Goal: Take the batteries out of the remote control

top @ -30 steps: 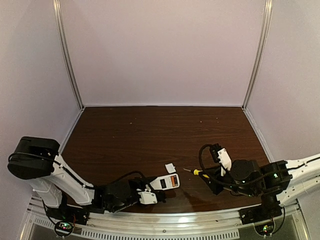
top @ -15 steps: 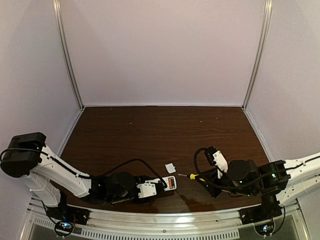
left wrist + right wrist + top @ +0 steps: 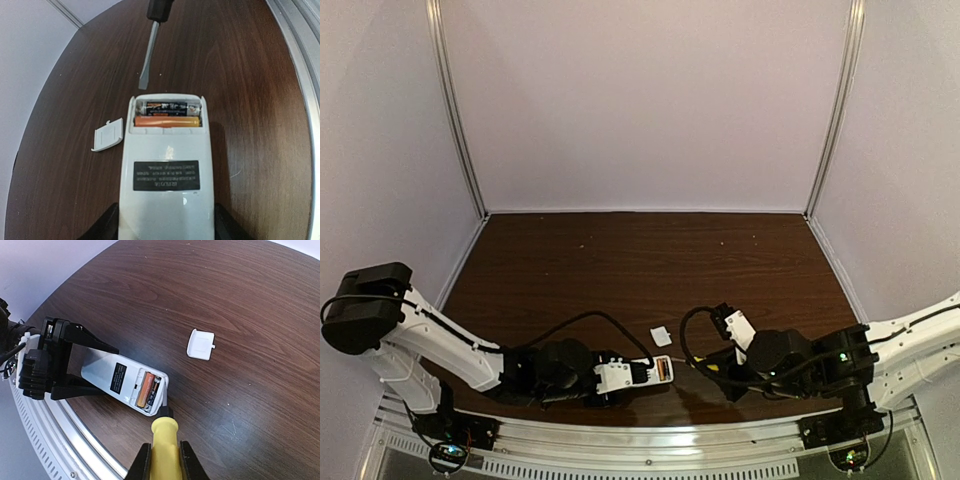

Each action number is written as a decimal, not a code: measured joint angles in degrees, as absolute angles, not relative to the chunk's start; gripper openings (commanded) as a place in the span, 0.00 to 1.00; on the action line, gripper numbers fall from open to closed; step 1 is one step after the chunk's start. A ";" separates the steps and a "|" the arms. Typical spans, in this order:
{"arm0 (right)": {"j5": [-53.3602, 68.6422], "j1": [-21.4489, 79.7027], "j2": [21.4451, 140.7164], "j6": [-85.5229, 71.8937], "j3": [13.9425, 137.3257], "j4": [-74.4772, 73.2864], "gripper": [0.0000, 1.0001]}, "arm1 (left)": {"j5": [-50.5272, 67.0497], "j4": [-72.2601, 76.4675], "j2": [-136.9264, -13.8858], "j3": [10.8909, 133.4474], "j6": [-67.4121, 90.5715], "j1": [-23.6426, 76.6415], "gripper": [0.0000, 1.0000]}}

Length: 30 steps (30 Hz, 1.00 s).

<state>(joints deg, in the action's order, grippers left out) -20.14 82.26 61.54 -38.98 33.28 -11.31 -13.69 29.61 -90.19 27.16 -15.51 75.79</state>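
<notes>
Yellow-handled screwdriver (image 3: pixel 164 437) pinched in right gripper's (image 3: pixel 165 460) jaws, aimed at open end of flat white rectangular remote control (image 3: pixel 120 376); orange and dark cylindrical batteries (image 3: pixel 148 391) side by side inside. Small white square cover (image 3: pixel 201 344) apart on dark wooden counter (image 3: pixel 235 300).

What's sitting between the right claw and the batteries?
The yellow-handled screwdriver, gripped in the right claw, its blade pointing at the batteries in the remote control; clearest in the right wrist view.
</notes>
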 measured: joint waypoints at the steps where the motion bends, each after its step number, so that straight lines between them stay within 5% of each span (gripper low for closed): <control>1: -20.14 82.26 61.87 -39.09 33.28 -11.16 0.00 | -13.74 29.52 -90.56 27.42 -15.46 75.79 0.00; 30: -19.25 82.41 67.11 -41.56 33.56 -8.16 0.00 | -15.46 28.29 -91.42 27.97 -14.85 75.72 0.00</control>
<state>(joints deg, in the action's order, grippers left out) -19.25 82.41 67.11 -41.56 33.56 -8.16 -15.46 28.29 -91.42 27.97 -14.85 75.72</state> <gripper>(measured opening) 0.176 0.564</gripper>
